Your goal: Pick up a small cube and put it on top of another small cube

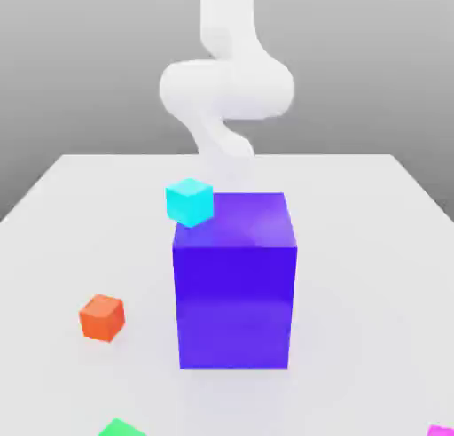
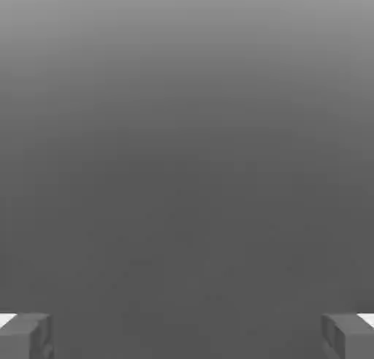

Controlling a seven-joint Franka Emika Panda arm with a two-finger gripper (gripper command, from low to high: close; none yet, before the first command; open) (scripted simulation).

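A sliver of the small magenta-pink cube [image 1: 441, 431] shows at the bottom corner on the exterior view's right, cut off by the picture's edge. In the hand view my gripper [image 2: 187, 337] is open, its two grey fingertips [image 2: 26, 336] far apart with nothing between them, facing plain grey background. My white arm [image 1: 226, 89] rises behind the big blue-purple block [image 1: 234, 279], which hides its lower end. A small cyan cube [image 1: 189, 202] overlaps the block's upper left corner; I cannot tell what it rests on.
The big blue-purple block stands in the middle of the white table [image 1: 355, 248]. A small orange cube [image 1: 102, 317] lies on the exterior view's left. A green cube [image 1: 121, 428] is cut off at the front edge.
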